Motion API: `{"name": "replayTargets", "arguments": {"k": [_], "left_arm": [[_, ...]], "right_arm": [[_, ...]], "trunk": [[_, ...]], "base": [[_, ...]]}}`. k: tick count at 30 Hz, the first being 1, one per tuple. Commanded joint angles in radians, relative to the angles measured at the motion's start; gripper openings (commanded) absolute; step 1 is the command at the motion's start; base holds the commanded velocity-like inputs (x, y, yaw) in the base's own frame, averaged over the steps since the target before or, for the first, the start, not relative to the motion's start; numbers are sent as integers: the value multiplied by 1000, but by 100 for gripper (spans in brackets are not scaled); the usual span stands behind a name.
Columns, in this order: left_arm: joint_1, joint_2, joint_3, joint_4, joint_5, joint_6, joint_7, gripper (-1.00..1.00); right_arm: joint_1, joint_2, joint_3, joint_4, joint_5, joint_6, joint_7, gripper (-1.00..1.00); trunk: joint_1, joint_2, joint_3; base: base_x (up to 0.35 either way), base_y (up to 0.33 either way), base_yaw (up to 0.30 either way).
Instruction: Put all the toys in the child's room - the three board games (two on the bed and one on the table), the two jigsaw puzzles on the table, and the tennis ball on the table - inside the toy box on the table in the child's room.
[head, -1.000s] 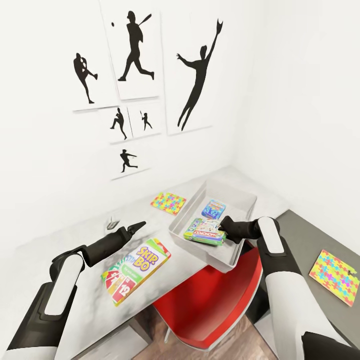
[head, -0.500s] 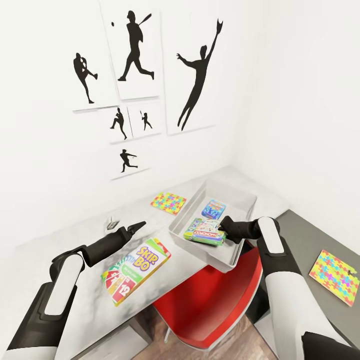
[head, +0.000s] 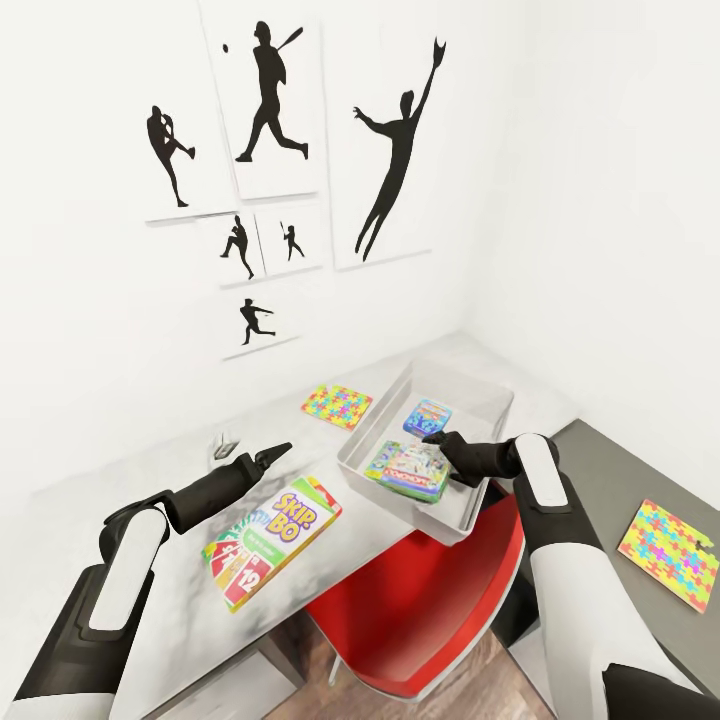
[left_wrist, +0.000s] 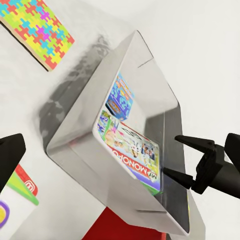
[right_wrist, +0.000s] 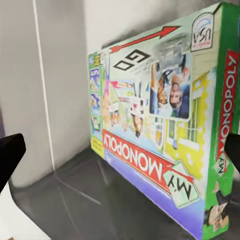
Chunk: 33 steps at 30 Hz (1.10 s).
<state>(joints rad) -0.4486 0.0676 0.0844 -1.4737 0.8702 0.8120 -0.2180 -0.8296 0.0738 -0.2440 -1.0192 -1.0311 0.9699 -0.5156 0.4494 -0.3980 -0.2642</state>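
right gripper (head: 437, 447) hangs over the near-right part of the toy box (head: 470, 386), its two fingers spread apart with nothing between them — the left wrist view shows the gap plainly, the fingertips (left_wrist: 186, 141) just off the edge of the monopoly box (head: 408, 468). that monopoly box lies inside the toy box, face up and a little tilted, close to the near wall. beside it, farther in, sits a smaller blue board game (head: 428, 415), also inside the toy box.

left gripper (head: 276, 452) hovers above the table (head: 130, 480), well apart from the toy box; its fingers are spread wide apart. just below it on the table lies the skip-bo box (head: 272, 541), flat and untouched.

one jigsaw puzzle (head: 336, 404) lies flat on the table just beside the toy box's far-left corner — touching nothing. a second jigsaw puzzle (head: 667, 543) rests on the grey surface (head: 600, 450) at the right, well away from the toy box. a red chair (head: 420, 600) stands beneath the table's near edge, under the right arm.
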Motion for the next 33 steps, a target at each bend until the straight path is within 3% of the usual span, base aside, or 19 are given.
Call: {"name": "replayTargets", "arguments": {"k": [1, 8, 21, 33], "left_arm": [[-1, 0, 2, 0, -2, 6, -4, 100], [-1, 0, 2, 0, -2, 6, -4, 100], [-1, -1, 2, 0, -3, 6, -4, 100], [-1, -2, 2, 1, -3, 6, -4, 100]], "right_arm": [[-1, 1, -3, -1, -10, 3, -10, 100], [-2, 1, -1, -7, -10, 4, -10, 100], [-2, 1, 50, -17, -9, 5, -10, 100], [1, 1, 62, -53, -9, 7, -9, 100]], "trunk": [[1, -2, -2], [1, -2, -2], [1, -2, -2], [1, -2, -2]], "base": [[0, 0, 0], [0, 0, 0], [0, 0, 0], [0, 0, 0]]}}
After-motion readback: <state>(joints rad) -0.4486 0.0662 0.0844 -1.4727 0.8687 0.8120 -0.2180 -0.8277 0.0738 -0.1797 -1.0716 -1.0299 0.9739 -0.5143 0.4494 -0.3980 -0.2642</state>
